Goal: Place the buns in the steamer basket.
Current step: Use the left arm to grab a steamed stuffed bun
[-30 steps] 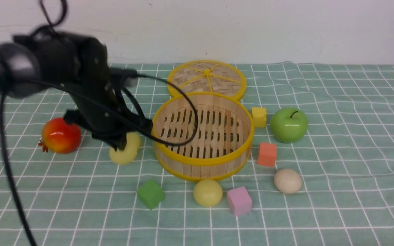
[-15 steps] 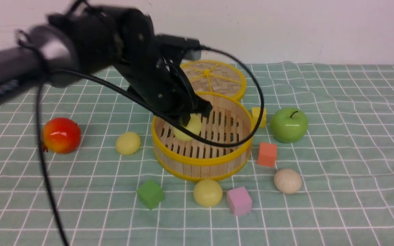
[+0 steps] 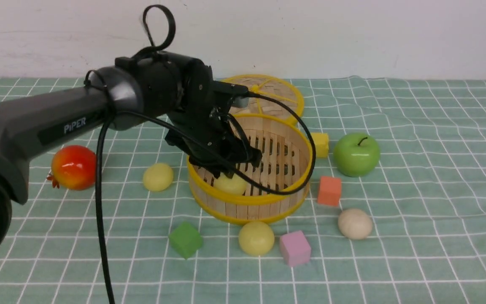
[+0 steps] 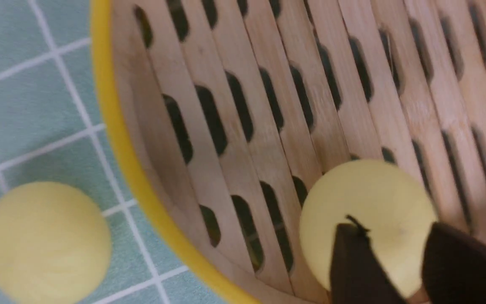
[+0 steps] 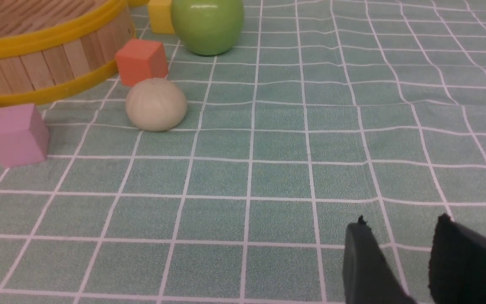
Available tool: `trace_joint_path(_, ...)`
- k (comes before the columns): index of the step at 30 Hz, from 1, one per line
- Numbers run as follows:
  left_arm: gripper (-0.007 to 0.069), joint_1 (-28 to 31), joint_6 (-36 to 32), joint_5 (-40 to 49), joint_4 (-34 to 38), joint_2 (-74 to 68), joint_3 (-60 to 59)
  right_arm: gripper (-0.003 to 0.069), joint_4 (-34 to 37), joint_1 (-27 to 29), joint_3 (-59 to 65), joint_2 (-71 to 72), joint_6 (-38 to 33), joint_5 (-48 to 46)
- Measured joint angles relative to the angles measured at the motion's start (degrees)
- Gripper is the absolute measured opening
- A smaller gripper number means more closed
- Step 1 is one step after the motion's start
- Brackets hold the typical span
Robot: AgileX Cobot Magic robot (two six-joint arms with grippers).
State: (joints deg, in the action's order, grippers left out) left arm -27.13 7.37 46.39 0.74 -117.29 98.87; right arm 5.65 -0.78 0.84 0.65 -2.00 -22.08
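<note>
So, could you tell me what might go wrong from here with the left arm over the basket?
1. The left gripper hangs open just above the bun in the steamer basket; a fingertip could nudge the round bun on withdrawal and set it rolling.
2. The black cable loops across the basket's rim, so pulling back might snag and drag it.
3. The next yellow bun sits close beside the pink cube, which may crowd a grasp.

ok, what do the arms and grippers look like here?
The left arm is a dark grey tube with white PIPER lettering, a black rounded wrist and black cables looping round it. The left gripper and right gripper have black tapered fingers.
</note>
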Motion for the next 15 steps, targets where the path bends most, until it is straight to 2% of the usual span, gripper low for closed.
trace_joint_path(2,0.0317,0.00,1.86,1.67,-1.96,1.62,1.53,0.0240,0.00,0.00,0.00,0.00,0.00,0.00)
trace_joint_path(3,0.0323,0.00,2.03,1.87,-2.22,1.88,1.71,0.0240,0.00,0.00,0.00,0.00,0.00,0.00)
trace_joint_path(4,0.0370,0.00,2.87,3.58,-4.62,4.13,2.81,0.0240,0.00,0.00,0.00,0.00,0.00,0.00)
trace_joint_path(7,0.0406,0.27,3.28,6.67,-10.27,8.07,3.55,0.0240,0.00,0.00,0.00,0.00,0.00,0.00)
trace_joint_path(10,0.0396,3.12,3.52,10.90,-14.18,9.49,3.74,0.0240,0.00,0.00,0.00,0.00,0.00,0.00)
trace_joint_path(14,0.0307,9.01,3.51,10.88,-11.21,5.94,-0.05,0.0240,0.00,0.00,0.00,0.00,0.00,0.00)
trace_joint_path(15,0.0307,9.29,3.51,10.70,-10.95,5.65,-0.23,0.0240,0.00,0.00,0.00,0.00,0.00,0.00)
